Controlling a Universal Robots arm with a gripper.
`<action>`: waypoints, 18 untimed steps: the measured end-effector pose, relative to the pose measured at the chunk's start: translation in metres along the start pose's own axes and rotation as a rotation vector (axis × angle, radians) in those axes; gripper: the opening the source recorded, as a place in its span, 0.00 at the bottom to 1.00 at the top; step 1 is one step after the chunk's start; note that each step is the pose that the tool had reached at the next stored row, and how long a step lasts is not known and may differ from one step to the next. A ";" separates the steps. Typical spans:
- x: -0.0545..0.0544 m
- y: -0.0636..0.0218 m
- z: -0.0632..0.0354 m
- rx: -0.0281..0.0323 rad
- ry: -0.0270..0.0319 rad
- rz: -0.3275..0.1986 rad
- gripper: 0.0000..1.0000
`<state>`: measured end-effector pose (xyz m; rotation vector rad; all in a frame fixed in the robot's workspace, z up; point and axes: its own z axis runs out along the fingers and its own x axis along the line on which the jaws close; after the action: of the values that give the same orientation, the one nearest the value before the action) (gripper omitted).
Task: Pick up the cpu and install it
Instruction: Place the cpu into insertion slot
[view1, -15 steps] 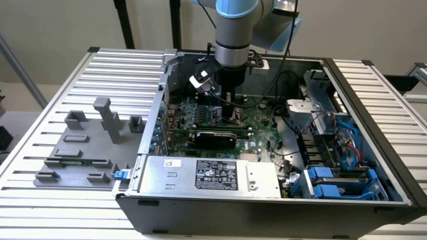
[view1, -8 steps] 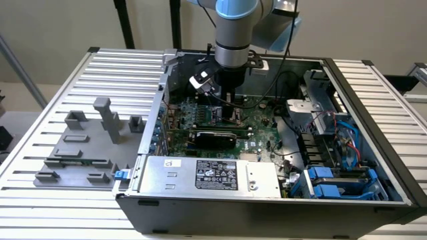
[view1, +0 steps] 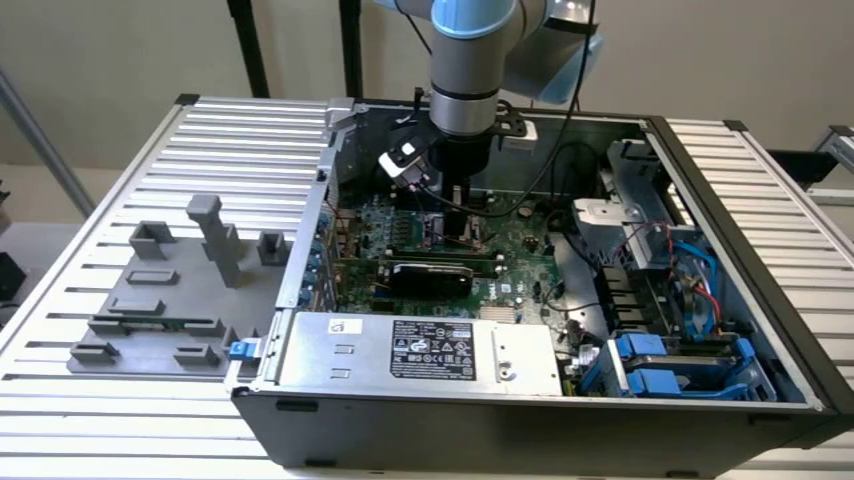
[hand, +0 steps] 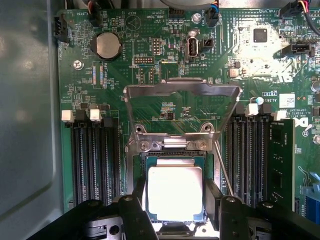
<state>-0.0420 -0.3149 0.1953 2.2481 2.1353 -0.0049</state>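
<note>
Right at the black square socket (hand: 172, 157), the black two-finger gripper (hand: 176, 196) is clamped on the cpu (hand: 175, 185). That's the small flat square chip with the silvery top and pale rim. One finger presses each opposite edge, and the chip sits inside the socket frame. Just past the socket, the hinged bare-metal load plate (hand: 182, 88) stands flipped up. Long black memory slots (hand: 95, 160) run on both sides of the socket. Further past it, a round silver coin battery (hand: 106, 46) sits on the green motherboard (hand: 170, 65). Outside, the arm reaches straight down into the open dark grey computer case (view1: 534, 420), with grey plastic fixture blocks (view1: 214, 235) well off toward the exterior view's left.
</note>
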 end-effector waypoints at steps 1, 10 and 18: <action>0.000 0.0000 0.0001 0.0000 0.0000 0.000 0.55; 0.001 -0.0001 0.0007 0.0000 0.0001 -0.001 0.55; 0.001 0.0000 0.0007 -0.0002 0.0004 -0.001 0.61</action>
<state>-0.0419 -0.3137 0.1946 2.2475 2.1361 -0.0043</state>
